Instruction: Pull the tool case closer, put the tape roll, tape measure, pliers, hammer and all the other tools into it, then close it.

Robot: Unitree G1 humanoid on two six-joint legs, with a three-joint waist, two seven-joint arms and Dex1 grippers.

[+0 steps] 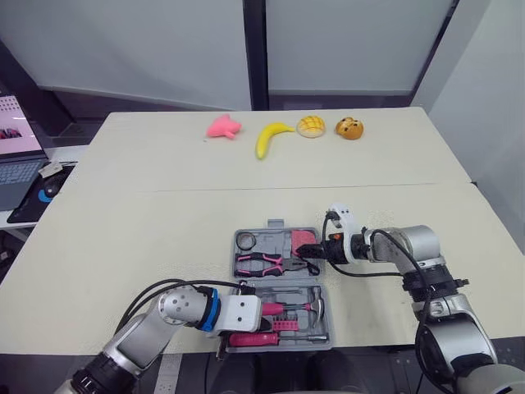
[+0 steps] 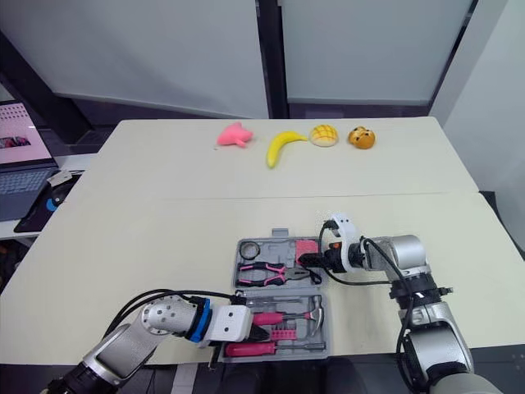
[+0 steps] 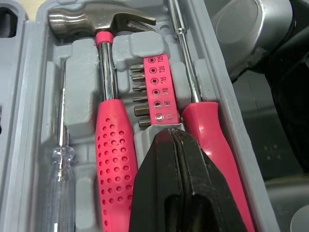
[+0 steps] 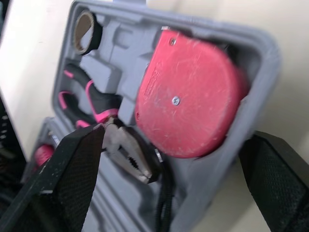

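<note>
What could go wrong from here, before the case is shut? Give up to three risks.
1. The tape measure may not be fully seated in its recess beside the pliers; the case might not close flat.
2. The open right gripper straddles the case wall; withdrawing could drag the case.
3. The shut left gripper sits between the hammer and screwdriver; folding the case now would trap it.

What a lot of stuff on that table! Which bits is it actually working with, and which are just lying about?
For the job:
tool case, tape roll, tape measure, pliers, hammer, red screwdriver, bit holder.

Just lying about:
pink toy, banana, yellow bun, brown bun, laptop.
</note>
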